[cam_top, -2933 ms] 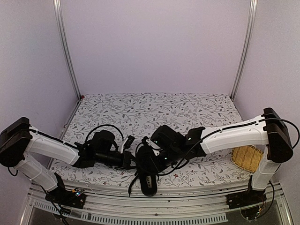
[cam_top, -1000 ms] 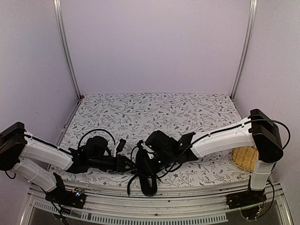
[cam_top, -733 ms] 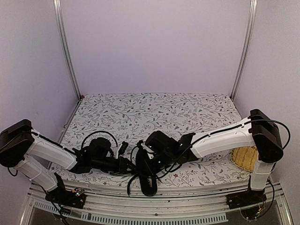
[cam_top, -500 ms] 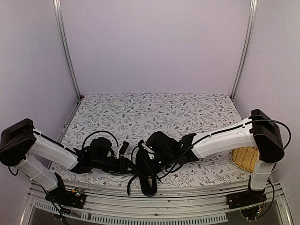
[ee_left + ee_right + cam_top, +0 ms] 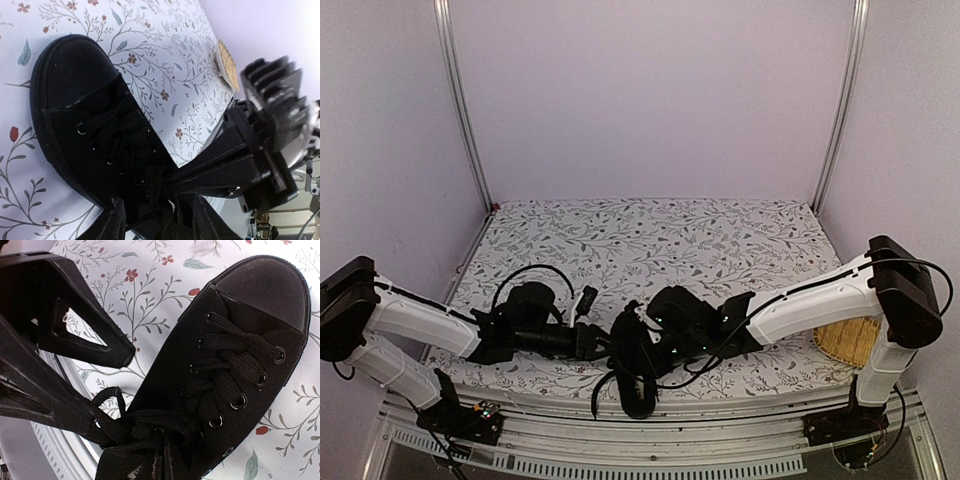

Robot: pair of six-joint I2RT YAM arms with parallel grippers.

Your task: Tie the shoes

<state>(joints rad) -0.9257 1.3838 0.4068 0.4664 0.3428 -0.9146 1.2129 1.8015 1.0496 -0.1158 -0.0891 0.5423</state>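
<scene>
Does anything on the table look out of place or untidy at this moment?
Yes. The laces on the shoe lie in a loose tangle near the top eyelets, with no bow. One strand seems to hang over the near edge of the table.

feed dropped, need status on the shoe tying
Left gripper open astride the laces. Right gripper shut on them. Shoe upright, no bow yet. Grippers close together.

No legible text, label, brand or number on shoe (image 5: 265, 285) or elsewhere.
</scene>
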